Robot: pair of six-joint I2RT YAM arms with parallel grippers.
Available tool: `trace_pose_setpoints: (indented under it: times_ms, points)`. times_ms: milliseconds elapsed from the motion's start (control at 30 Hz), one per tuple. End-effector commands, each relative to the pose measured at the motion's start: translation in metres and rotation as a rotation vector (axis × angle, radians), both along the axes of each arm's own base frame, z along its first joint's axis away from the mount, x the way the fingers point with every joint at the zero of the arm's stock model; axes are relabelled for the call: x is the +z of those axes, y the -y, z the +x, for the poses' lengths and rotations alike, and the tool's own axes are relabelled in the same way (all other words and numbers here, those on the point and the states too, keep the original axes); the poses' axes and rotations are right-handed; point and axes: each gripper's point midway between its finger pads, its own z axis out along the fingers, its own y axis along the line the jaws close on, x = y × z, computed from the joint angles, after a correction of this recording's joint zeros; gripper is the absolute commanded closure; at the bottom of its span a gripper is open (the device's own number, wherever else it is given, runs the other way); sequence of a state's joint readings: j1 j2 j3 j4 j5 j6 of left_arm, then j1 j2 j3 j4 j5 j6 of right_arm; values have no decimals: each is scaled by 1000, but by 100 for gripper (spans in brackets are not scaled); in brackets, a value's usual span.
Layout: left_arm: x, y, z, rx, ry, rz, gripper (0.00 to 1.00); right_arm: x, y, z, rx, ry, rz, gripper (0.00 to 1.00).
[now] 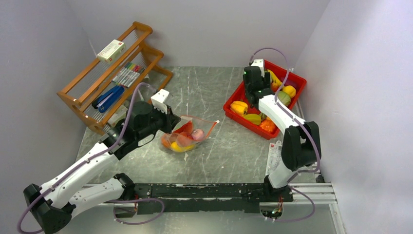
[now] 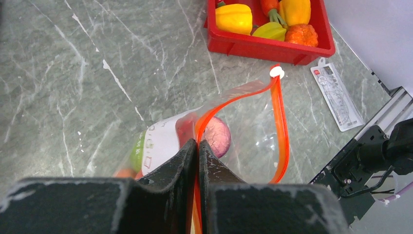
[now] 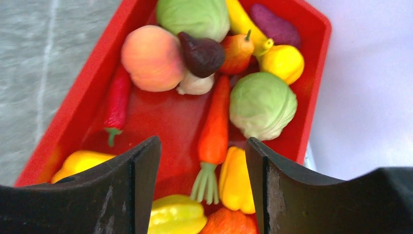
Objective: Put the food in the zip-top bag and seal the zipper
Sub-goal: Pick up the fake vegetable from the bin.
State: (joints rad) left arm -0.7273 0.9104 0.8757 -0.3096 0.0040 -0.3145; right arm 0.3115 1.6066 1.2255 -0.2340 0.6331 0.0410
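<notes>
Left gripper (image 2: 197,144) clamped on the zipper (image 2: 279,117) of your bag (image 2: 248,131); right gripper (image 3: 202,142) apart over the bin (image 3: 92,92).
You've got the bag lying on the table (image 2: 73,73), left of the bin, mouth gaping, with a purple piece (image 2: 217,136) and other food (image 1: 181,141) inside. Your right jaws hang wide above a carrot (image 3: 214,122) in the bin, touching nothing; a cabbage (image 3: 263,105), a peach (image 3: 152,58) and a yellow pepper (image 3: 80,163) lie loose around it. Bag's unsealed, one zipper edge pinched between the left fingers (image 2: 170,170).

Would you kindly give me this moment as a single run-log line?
left claw: shut on zip-top bag mouth edge | right claw: open over red tray of food | bag: partly filled, zipper unsealed
</notes>
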Motion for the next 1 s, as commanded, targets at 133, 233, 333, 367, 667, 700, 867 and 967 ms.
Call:
trace_pose_setpoints:
  times_ms: [133,233,333,367,667,700,867,967]
  points:
    - [19,-2,-1,6,39,-44,93,-8,26,47,13,13,-142,38]
    - [19,-2,-2,5,37,-41,93,-15,41,60,-12,-5,-146,39]
    - [20,-3,-2,8,38,-42,93,-16,54,70,-27,-10,-130,40]
    - [19,-3,-1,9,39,-43,93,-21,60,73,-35,-22,-121,41]
    - [18,-4,-1,10,33,-36,93,-43,57,92,45,-35,-12,38]
    - [18,-4,-1,9,35,-35,93,-47,57,94,49,-46,-1,37]
    - [18,-6,-3,17,35,-34,93,-64,65,102,30,-87,83,36]
    - [16,-10,-3,28,34,-27,93,-67,65,106,46,-88,128,34]
